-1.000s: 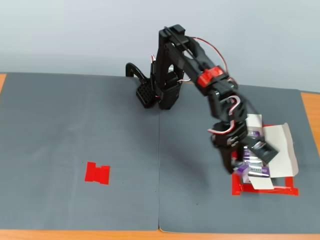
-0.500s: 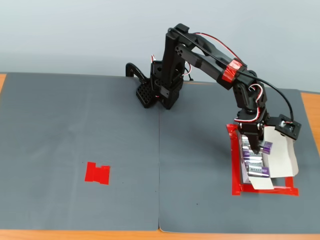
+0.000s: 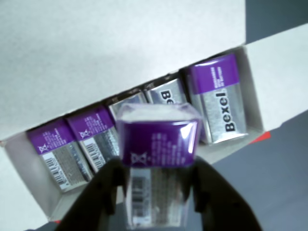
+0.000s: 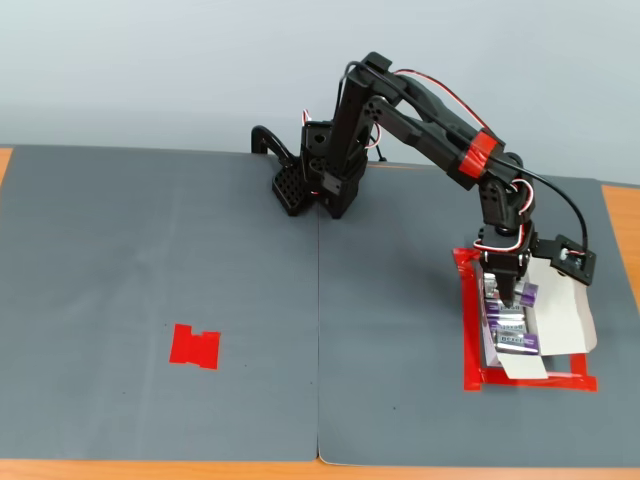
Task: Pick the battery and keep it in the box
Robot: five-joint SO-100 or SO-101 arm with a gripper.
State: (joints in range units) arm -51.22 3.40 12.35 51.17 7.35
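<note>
On my wrist view I see the gripper (image 3: 156,192) clamped on the battery (image 3: 158,144), one black finger (image 3: 98,197) on each side of its lower half, the purple end of the wrap facing the camera and the silver barcode part sitting down between the fingers. The battery is held above the box (image 3: 120,57), not resting in it. Directly beyond the gripper lies the open white carton with a row of five matching purple-and-silver cells (image 3: 219,98) side by side; the one at far right in this view shows the word "Bexel". The long flap of the box stands open beyond the row. In the fixed view the gripper (image 4: 507,293) points downward over the box (image 4: 560,310), which lies inside a red tape outline (image 4: 470,330) on the grey mat (image 4: 250,300). A separate red tape marker (image 4: 195,346) lies well apart from the gripper, far to the left in that view.
</note>
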